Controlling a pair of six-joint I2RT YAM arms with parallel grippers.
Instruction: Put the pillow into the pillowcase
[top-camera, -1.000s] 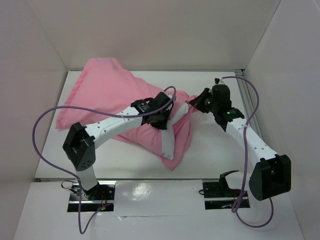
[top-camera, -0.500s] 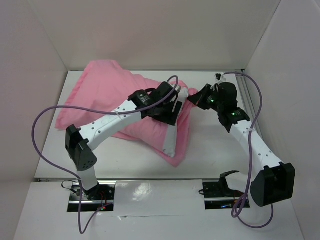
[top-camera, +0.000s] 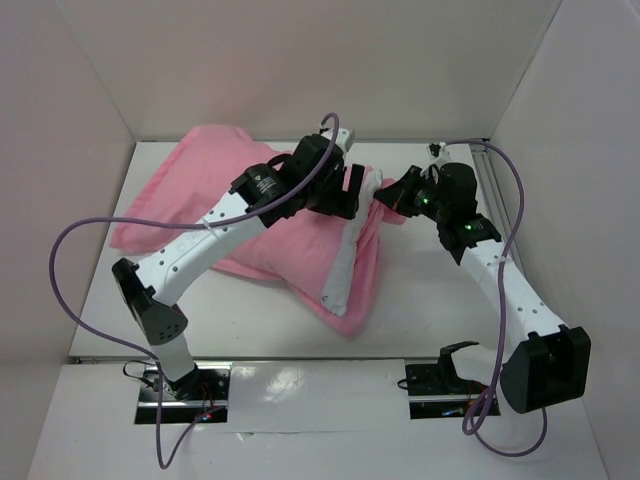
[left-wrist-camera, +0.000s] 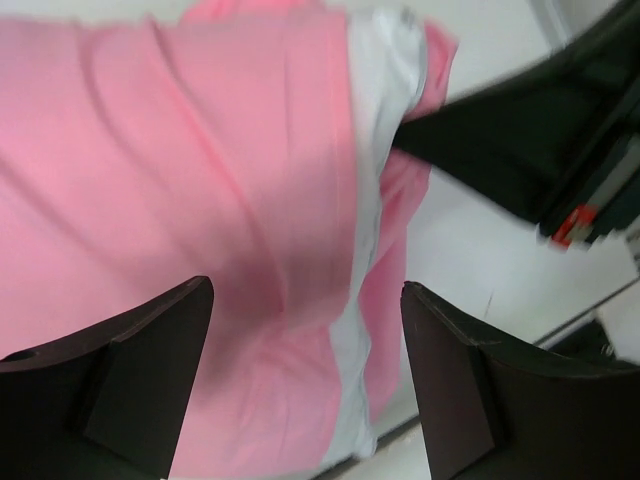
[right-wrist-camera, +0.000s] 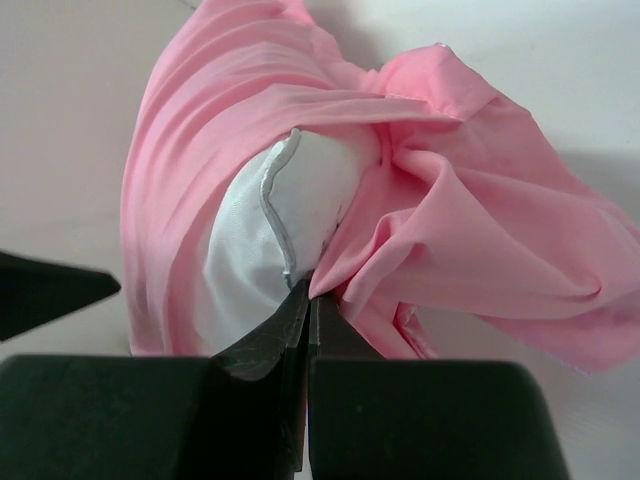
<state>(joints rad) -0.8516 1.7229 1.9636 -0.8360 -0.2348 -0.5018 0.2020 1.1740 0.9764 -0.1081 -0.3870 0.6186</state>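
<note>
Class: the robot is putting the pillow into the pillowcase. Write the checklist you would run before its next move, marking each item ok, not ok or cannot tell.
1. Cloth clear of the left gripper: ok. Its jaws stand wide apart above the pillowcase, with nothing between them.
2. Grip of the right gripper on the pillowcase mouth: ok. It is shut on pink cloth beside a corner of the pillow.
3. The pillow seam free of that pinch: cannot tell.
4. The pillow fully inside: not ok. A white strip shows along the open edge.
5. The two grippers clear of each other: ok. They are close but apart in the top view.
</note>
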